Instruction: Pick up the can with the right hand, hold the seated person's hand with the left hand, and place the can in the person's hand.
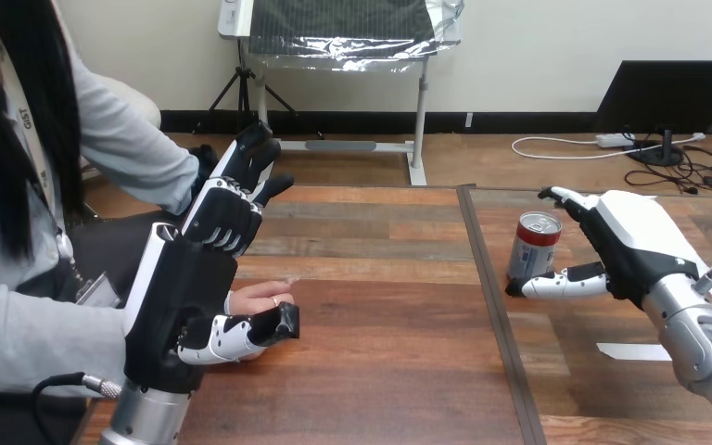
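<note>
A red and silver can [532, 245] stands upright on the right part of the wooden table. My right hand [630, 243] is just to its right, open. Its thumb [561, 283] lies along the can's near base and its fingers [565, 198] reach past the can's far top, so the can sits between them without being clasped. The person's hand [261, 298] rests flat on the table at the left. My left hand [185, 278] stands over its wrist side, open, with fingers [236, 190] raised above it and the thumb [246, 332] on the near side of it.
A dark seam [491, 287] divides the table into two boards. A strip of white tape [633, 351] lies on the right board near my right forearm. The person's grey sleeve [19, 343] fills the left edge.
</note>
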Controlling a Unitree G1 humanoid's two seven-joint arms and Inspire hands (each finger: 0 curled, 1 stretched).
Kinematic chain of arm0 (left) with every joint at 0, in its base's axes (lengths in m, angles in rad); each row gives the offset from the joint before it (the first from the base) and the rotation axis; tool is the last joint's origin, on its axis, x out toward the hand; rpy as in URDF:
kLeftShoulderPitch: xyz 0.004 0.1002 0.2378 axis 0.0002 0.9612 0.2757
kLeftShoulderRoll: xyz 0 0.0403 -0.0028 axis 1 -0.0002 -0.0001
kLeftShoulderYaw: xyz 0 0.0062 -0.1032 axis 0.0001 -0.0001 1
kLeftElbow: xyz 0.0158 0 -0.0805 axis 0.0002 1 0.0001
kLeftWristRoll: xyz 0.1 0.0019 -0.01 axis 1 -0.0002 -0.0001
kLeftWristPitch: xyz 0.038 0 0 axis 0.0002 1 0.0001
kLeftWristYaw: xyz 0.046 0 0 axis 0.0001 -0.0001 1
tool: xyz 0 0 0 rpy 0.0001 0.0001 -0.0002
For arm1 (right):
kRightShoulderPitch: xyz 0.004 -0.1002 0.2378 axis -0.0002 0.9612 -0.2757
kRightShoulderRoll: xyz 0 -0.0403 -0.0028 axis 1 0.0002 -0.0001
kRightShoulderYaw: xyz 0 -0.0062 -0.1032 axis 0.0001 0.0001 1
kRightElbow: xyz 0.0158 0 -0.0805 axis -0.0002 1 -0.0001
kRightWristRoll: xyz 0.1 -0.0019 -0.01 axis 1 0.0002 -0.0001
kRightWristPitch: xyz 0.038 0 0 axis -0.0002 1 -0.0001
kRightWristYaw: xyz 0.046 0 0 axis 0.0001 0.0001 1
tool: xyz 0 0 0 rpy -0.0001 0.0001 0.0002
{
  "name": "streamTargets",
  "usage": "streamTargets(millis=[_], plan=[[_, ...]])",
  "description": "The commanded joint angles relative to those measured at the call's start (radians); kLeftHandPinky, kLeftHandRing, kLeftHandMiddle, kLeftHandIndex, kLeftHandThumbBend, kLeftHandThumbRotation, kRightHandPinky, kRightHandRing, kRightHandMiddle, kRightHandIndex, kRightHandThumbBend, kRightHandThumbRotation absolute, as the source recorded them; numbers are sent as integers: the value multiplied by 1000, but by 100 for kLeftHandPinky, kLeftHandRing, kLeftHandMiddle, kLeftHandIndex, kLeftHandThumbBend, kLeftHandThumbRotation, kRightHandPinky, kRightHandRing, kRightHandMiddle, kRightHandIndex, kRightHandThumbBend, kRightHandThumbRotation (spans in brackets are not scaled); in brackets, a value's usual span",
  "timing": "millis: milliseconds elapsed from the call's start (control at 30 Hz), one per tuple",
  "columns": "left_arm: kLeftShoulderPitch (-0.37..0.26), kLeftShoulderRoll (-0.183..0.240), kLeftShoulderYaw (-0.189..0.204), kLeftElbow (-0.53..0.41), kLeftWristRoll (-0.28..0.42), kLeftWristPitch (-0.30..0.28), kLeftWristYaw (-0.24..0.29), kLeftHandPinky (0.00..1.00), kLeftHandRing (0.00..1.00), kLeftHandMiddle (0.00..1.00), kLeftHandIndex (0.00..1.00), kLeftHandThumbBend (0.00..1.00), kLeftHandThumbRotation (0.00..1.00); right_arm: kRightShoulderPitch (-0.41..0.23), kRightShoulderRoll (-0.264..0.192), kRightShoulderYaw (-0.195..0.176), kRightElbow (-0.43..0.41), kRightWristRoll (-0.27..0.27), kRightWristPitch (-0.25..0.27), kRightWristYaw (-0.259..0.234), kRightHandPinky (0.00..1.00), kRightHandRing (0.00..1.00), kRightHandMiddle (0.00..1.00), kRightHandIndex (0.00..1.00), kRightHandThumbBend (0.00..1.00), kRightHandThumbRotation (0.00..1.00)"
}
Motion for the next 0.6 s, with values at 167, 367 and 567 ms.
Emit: streamTargets(millis=[167,367,567], plan=[[-61,-6,15,8,-11,-13,-3,89,96,98,94,100,51,-60,-16,-21,-8,26,28,-13,97,98,95,95,100,59],[-58,-4,15,4,-13,-13,-7,89,97,98,95,100,50,-69,-16,-12,-3,17,44,-18,97,99,95,95,100,63],[-53,-5,14,-8,-21,2,-9,89,97,98,95,100,50,-75,-12,-17,0,24,57,-7,97,99,95,96,100,65]])
